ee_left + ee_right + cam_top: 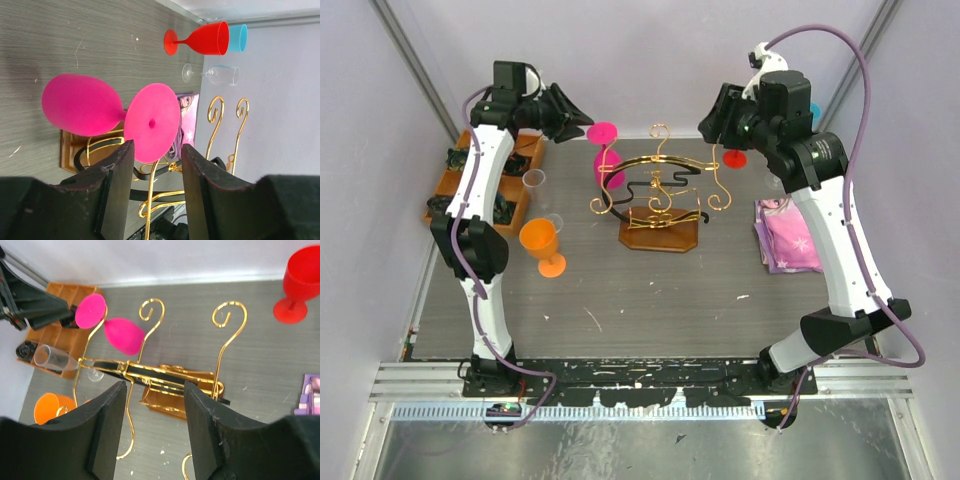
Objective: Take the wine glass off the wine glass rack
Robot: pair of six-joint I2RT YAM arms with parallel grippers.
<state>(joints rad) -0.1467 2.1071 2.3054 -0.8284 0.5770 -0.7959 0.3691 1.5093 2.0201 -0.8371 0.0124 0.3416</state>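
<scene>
The pink wine glass (pixel 80 105) hangs tilted at the left end of the wine glass rack (pixel 660 190), its stem seemingly caught in the gold wire, its round foot turned outward and its bowl toward the middle of the rack; the rack stands on its orange-brown wooden base (pixel 660 237) near the centre of the surface (pixel 650 300).

The left gripper (pixel 157 147) is at the foot of the glass with its jaws part open; in the left wrist view the pink disc sits just ahead of the fingertips and partly between them, not pinched. The right gripper (pixel 154 385) hangs above the right side of the rack, spread a little wider and holding nothing.

The step in hand looks like the end of the approach, before the grasp. The next move probably calls for the left jaws to close on the foot or the stem just behind it, then to draw the glass out along the open line of the hook, not straight up; otherwise the wire may snag it and drag the light rack.

An orange glass (pixel 542 243) and a clear glass (pixel 533 180) stand near the left arm, well apart from the rack.
</scene>
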